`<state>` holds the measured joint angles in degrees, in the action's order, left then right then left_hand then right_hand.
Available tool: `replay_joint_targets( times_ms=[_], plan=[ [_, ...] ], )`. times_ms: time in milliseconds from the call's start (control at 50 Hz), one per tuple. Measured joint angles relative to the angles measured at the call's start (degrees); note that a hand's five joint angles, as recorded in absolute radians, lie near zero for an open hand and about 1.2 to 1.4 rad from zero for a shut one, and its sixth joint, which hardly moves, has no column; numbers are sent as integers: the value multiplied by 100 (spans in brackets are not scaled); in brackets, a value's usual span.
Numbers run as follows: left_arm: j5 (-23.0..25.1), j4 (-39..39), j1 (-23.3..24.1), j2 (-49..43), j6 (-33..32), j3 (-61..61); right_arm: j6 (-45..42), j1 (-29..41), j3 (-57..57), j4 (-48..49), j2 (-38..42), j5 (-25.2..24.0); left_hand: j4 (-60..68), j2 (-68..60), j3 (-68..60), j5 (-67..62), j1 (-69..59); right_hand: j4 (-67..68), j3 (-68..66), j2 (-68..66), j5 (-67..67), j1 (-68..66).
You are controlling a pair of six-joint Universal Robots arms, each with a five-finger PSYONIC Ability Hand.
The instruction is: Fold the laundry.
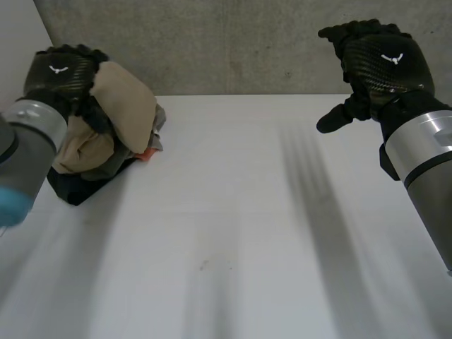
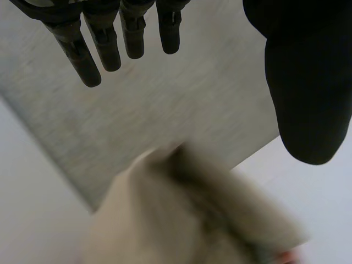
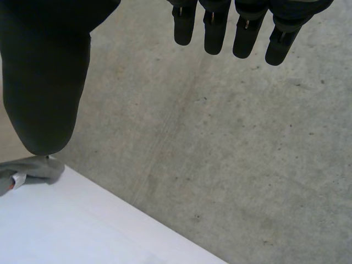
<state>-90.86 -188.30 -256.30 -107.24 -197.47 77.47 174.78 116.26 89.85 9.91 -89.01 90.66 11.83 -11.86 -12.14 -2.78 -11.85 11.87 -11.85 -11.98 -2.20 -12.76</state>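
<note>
The head camera is looking down on the table from high over its near edge. It is facing the wall and taking in the whole far edge, with the pile at the far left corner. The left wrist camera is sitting close above that pile, looking along the left hand toward the wall and the far edge. The right wrist camera is looking along the right hand from farther off, facing the wall over the far edge. All three are sharing the wall, the far edge and some of the pile.
</note>
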Motion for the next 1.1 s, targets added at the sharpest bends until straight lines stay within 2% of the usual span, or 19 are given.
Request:
replay_joint_targets(
  times_ms=[100,200,240,260,280,320,380,460,560,700,840,980,1000,1060,1080,1100],
  plan=[
    [-225,-199,-478,-1296,-693,-1097,-171,63,34,-4,69,19,0,0,0,0,0,0,0,0,0,0],
    [-182,-280,-751,-2355,-1069,-1974,-290,97,69,22,125,31,167,-160,-149,-137,-190,5,0,0,0,0],
    [-128,-319,-789,-2589,-1093,-2171,-314,105,73,30,148,35,1884,-1963,-1823,-1776,-2176,0,0,0,0,0],
    [-96,-352,-797,-2694,-1089,-2270,-320,102,73,33,158,36,3284,-3397,-3211,-3100,-3688,1,0,0,0,0],
    [-68,-391,-799,-2773,-1076,-2353,-323,98,74,35,168,37,3900,-3895,-3823,-3666,-4240,0,0,0,0,0],
    [-42,-475,-777,-2824,-1028,-2442,-323,79,71,39,180,39,5403,-5429,-5295,-5086,-5044,0,0,0,0,0],
    [-64,-609,-713,-2717,-934,-2467,-318,39,62,43,187,38,5646,-5636,-5502,-5270,-5089,0,0,0,0,0],
    [-192,-932,-470,-2081,-633,-2267,-303,-72,19,45,179,37,5660,-5637,-5503,-5273,-5089,4,0,0,0,0],
    [-6,-1205,224,-784,-38,-1821,-288,-261,-71,32,129,34,5675,-5662,-5573,-5367,-5188,0,0,0,0,0],
    [290,-1009,1205,52,539,-1314,-236,-495,-131,21,19,-1,5686,-5663,-5582,-5367,-5295,0,0,0,0,0],
    [276,-736,1816,-65,743,-660,-217,-686,-148,39,-23,-93,5687,-5664,-5582,-5367,-5313,1,0,0,-1,0],
    [147,-588,2097,-932,395,69,-241,-752,-187,33,153,-221,5652,-5631,-5551,-5344,-5292,1,0,0,0,0],
    [91,-544,2118,-1120,289,184,-258,-753,-197,24,214,-239,5144,-5140,-5084,-4971,-5001,1,0,0,0,0],
    [-75,-432,2143,-1417,89,375,-323,-745,-228,0,360,-269,3113,-3007,-3004,-3036,-2783,1,0,0,-1,0],
    [-112,-407,2143,-1445,62,403,-343,-742,-232,-8,389,-275,3113,-3007,-3004,-3036,-2783,1,0,0,0,0],
    [-206,-348,2141,-1474,13,461,-395,-729,-243,-25,452,-287,1365,-1287,-1408,-1324,-886,1,0,0,0,0]
  ],
)
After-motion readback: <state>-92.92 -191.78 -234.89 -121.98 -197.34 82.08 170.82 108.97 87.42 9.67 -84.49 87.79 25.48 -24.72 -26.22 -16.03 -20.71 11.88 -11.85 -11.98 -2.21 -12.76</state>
